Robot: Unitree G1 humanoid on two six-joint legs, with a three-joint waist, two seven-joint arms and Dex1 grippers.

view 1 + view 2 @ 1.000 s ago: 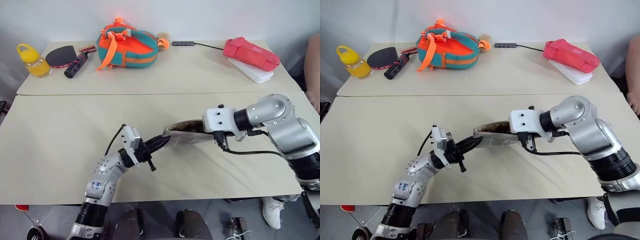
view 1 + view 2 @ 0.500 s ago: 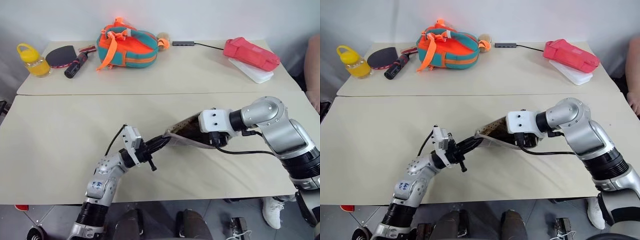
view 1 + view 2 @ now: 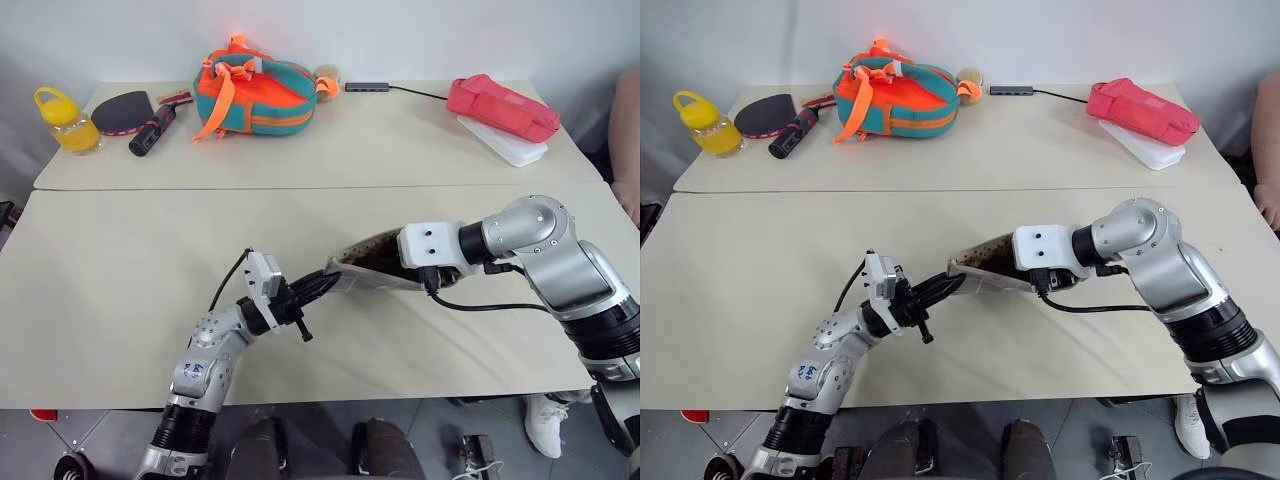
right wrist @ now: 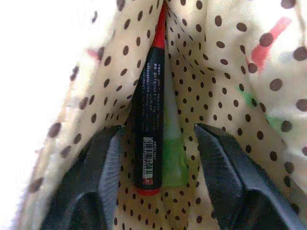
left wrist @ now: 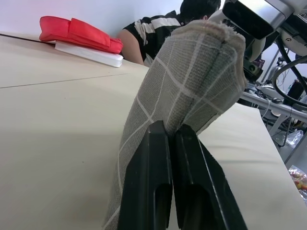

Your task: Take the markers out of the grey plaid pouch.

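Your right tool [image 4: 156, 158], fingers spread inside the raised grey plaid fabric pouch [image 3: 368, 266] pinched by your left tool [image 5: 171, 143], had re-levelled around the black red-capped marker [image 4: 148, 120] and lime-green marker [image 4: 172, 158], neither gripped yet.

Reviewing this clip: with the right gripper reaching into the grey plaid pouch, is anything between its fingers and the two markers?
Nothing visible. In the right wrist view the right gripper is inside the dotted lining, fingers spread on either side of the black marker and green marker, not yet closed. The left gripper pinches the grey plaid pouch.
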